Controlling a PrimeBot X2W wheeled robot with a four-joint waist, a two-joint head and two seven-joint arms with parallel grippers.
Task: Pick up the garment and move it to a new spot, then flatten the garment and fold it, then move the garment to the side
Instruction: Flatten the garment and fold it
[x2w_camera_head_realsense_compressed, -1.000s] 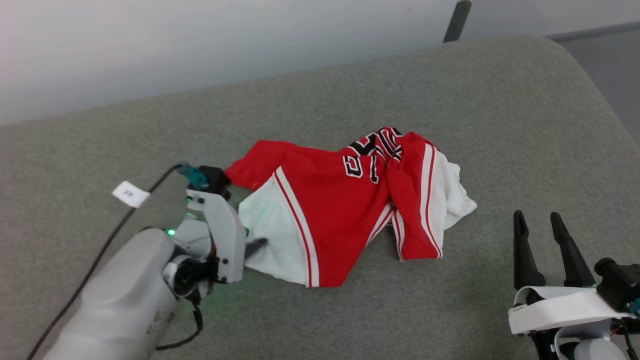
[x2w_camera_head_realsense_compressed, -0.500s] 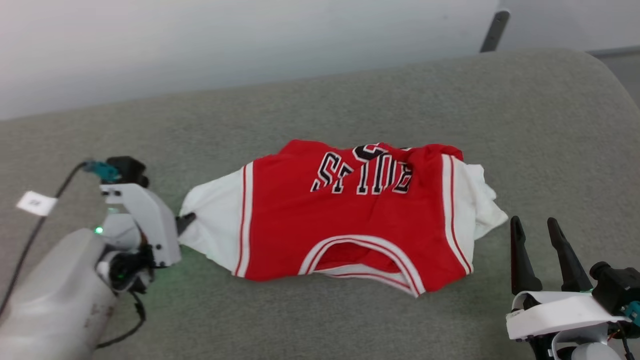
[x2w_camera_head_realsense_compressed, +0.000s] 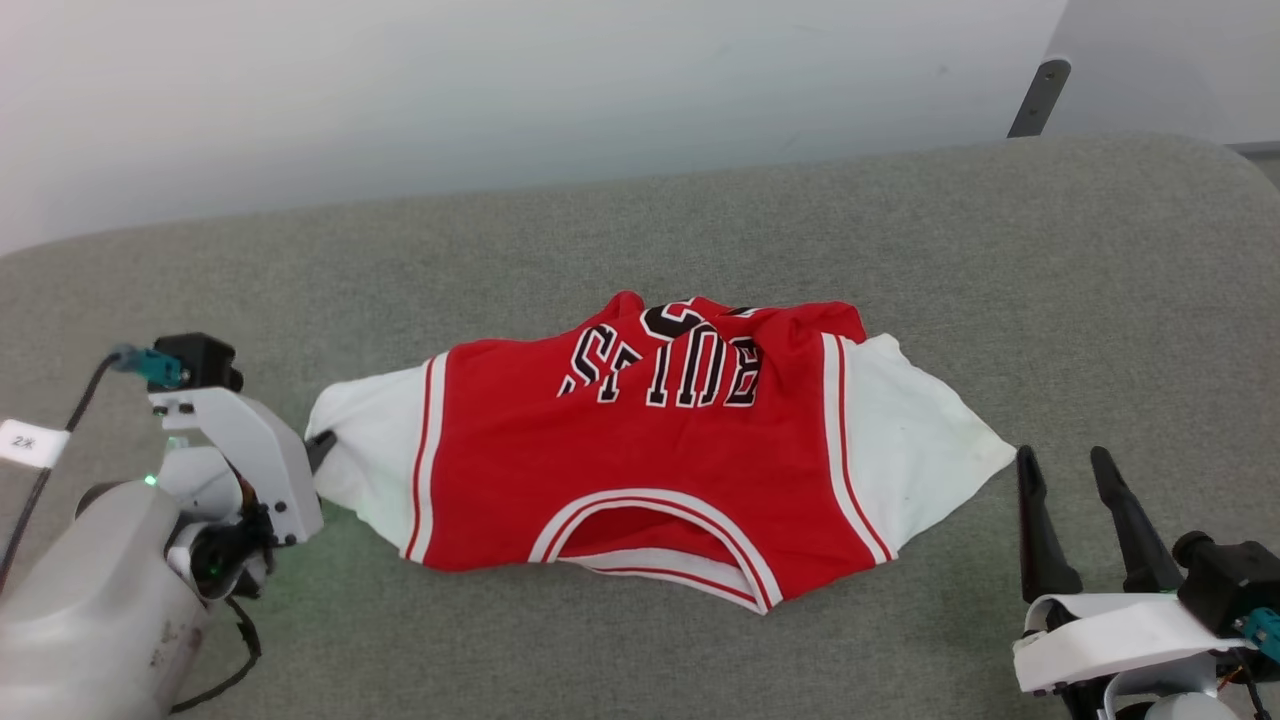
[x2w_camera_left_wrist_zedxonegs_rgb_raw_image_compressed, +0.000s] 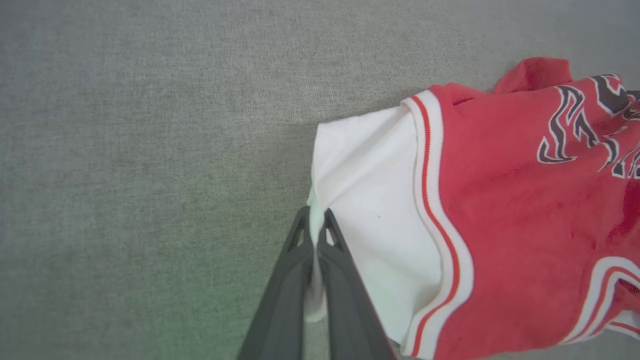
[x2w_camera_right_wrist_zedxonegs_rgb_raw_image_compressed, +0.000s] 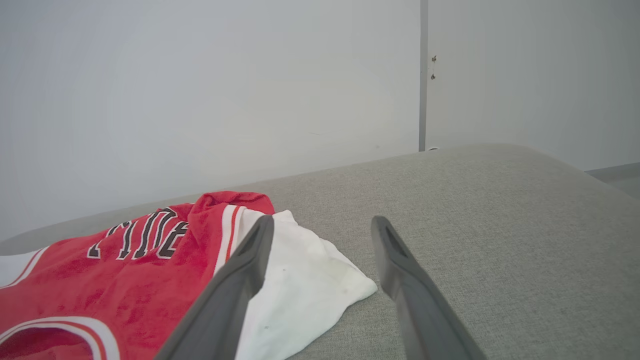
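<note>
Since a second ago the whole head view has swung, and we set that aside as the camera's doing. What has truly changed is the garment (x2w_camera_head_realsense_compressed: 640, 420): it lay crumpled in a heap then, and now it is drawn out wide across the grey cushion (x2w_camera_head_realsense_compressed: 900, 230). In the last half second the white sleeve on our right (x2w_camera_head_realsense_compressed: 920, 460) has opened from a bunch into a flat point.

The garment lies in the middle of the cushion, lettering upside down to us and collar (x2w_camera_head_realsense_compressed: 640, 495) on the near edge. Its far edge is rumpled into a red ridge, so we judge the flattening only part done. Its long axis runs straight across us, sleeve to sleeve, from one gripper toward the other.

Our left gripper (x2w_camera_head_realsense_compressed: 320, 445) has its fingers pressed together on the outer edge of the white sleeve on our left (x2w_camera_head_realsense_compressed: 365, 450). The left wrist view shows a sliver of cloth pinched between the tips. Our right gripper (x2w_camera_head_realsense_compressed: 1063, 462) has its fingers well apart and holds nothing.

The relation that counts is at the free sleeve's tip. It lies just beside the right gripper, a little ahead and at its left finger, not between the two. The right arm is plainly the nearer one. We judge it must reach down, forward and slightly left to take that corner, then draw it against the left's hold along the long axis
</note>
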